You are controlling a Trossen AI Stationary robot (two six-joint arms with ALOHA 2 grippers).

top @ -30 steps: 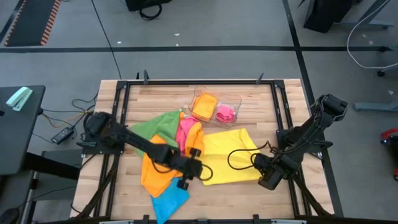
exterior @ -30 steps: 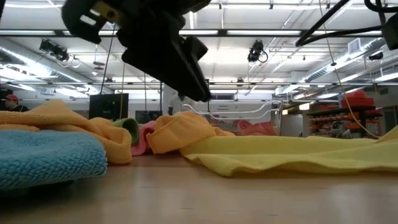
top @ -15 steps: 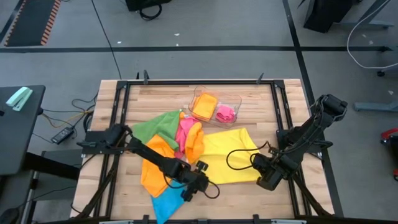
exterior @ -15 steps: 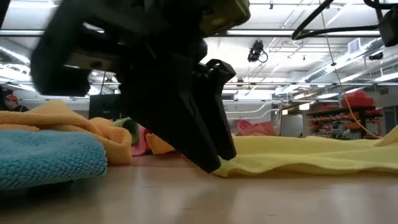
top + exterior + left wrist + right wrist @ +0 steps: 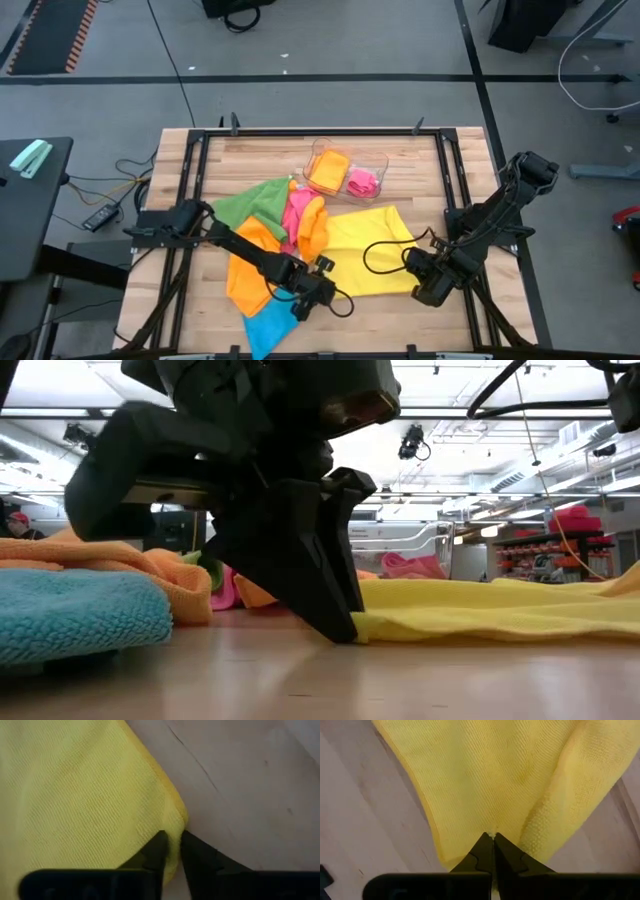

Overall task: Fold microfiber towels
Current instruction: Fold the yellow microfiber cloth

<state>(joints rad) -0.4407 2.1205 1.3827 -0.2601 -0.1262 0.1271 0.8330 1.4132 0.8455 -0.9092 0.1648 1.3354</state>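
The yellow towel [image 5: 368, 257] lies stretched between both pincers: left pincer [image 5: 312, 296] pinches its near-left corner, right pincer [image 5: 425, 291] clamps its near-right corner.

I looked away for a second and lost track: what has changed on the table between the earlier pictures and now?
The left gripper moved from over the orange towel toward the table's front edge, dropped to the near-left corner of the yellow towel, and its fingers closed on that corner. The right gripper stayed shut on the yellow towel's right corner. The other towels and the tray lie unchanged.
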